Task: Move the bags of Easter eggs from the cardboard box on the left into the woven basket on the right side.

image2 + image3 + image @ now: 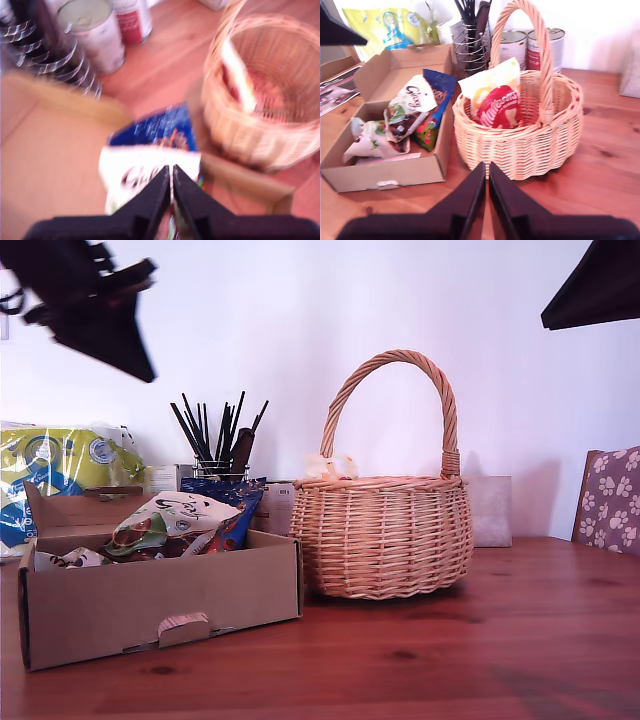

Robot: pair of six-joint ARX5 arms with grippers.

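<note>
Exterior view: the shallow brown corrugated cardboard box (160, 605) sits beside the round light-tan wicker basket (382, 537) with its tall arched handle, nearly touching it, probably so each bag has only a short way to travel; both rest on a reddish varnished wooden table (450, 660) before a plain white wall, with a silver wire holder of dark sticks (218, 445) and a large yellow-green-and-blue plastic pack (60, 470) behind the box, and two dark arm shapes high above that I cannot assign. First wrist view, blurred: my first gripper (172, 176) hangs with its jaws pressed together and nothing between them, directly over a white-and-green glossy bag (145, 175) that leans on a dark blue bag with orange lettering (157, 131) just ahead of the tips; the basket lies further ahead and off to one side, two tin cans (100, 32) beyond the box. Second wrist view: my second gripper (486, 172) is likewise closed and empty, poised short of the basket's near wall, where a red-orange bag (499, 111) and a pale cream bag (492, 80) already stand propped against the far side. Several bags remain heaped in the box beside it, so by my judgement the task is partly done.
</note>
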